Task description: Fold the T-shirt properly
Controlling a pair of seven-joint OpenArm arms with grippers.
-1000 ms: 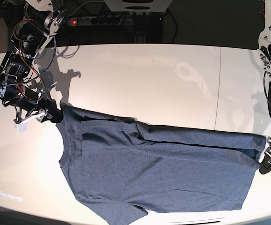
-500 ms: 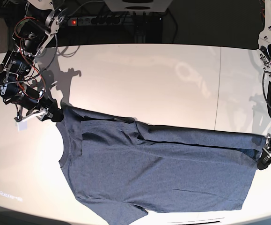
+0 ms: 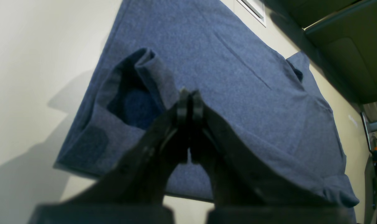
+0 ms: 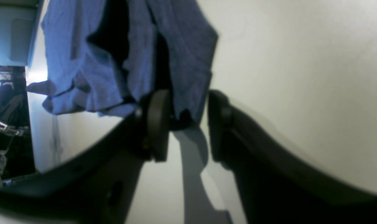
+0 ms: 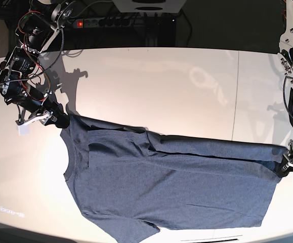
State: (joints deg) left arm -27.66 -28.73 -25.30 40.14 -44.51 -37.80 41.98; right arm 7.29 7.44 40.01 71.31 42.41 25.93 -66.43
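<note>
Slate-blue T-shirt (image 5: 166,187) spread flat on white table (image 5: 161,86), collar at base view's left, top edge folded over. Left gripper (image 3: 188,101) clenched on hem corner. Right gripper (image 4: 185,119) part open, shoulder cloth between fingers.

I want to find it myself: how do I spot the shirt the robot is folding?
Look at the big white table between the two robot arms. Spread across its near half lies the T-shirt, a wide slate-blue cloth with short sleeves and a round collar. It is the only cloth on the table and by far the largest thing there, with a gripper at each end.
</note>
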